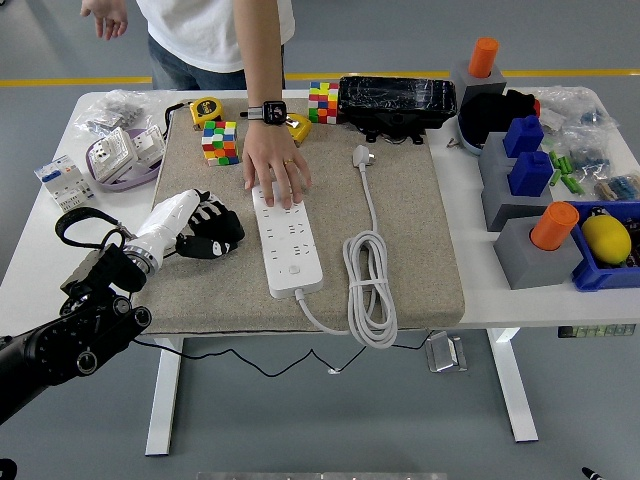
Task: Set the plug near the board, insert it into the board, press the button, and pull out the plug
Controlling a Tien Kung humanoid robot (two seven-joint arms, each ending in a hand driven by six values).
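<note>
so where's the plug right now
In the head view the plug is in the robot's left hand, left of the power strip.

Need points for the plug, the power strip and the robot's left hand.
plug (pixel 361 156), head view, on the black plug head.
power strip (pixel 290 252), head view, mid top face, among the sockets.
left hand (pixel 205 228), head view, on the back of the hand.
</note>
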